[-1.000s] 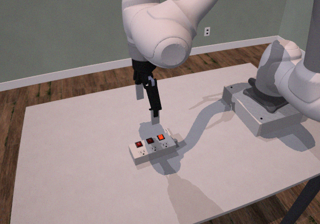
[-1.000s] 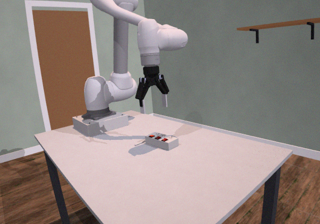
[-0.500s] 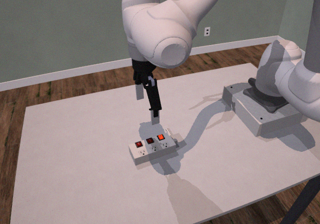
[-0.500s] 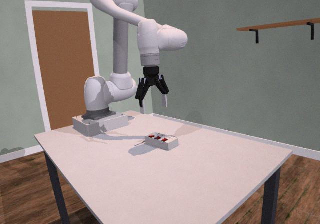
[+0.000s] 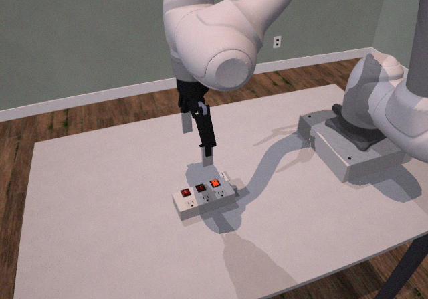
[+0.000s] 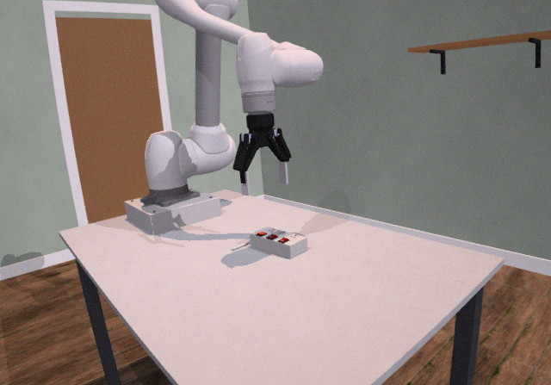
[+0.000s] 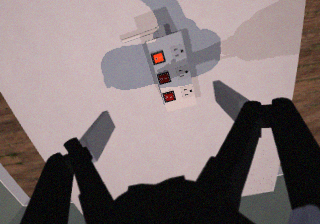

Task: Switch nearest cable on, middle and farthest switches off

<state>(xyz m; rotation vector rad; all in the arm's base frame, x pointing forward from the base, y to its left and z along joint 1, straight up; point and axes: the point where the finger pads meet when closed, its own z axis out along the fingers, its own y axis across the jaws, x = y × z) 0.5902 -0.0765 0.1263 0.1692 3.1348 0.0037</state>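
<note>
While I look down from the top view, my gripper (image 5: 196, 142) hangs spread to its widest with nothing in it, above and just behind the power strip (image 5: 204, 198), which lies flat on the table (image 5: 86, 219). From the exterior view I hang well above the strip, presumably to survey it. Through the wrist view, the cable-end switch (image 7: 158, 58) glows bright, the middle switch (image 7: 164, 77) and far switch (image 7: 169, 96) look dark.

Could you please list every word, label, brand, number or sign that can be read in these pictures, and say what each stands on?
None: no readable text shows in any view.
Power strip: no lettering visible on its body or by its three switches; any small markings are too blurred to read.
Robot arm and end effector: no brand or number visible.
Wall outlet: plain, no label.
</note>
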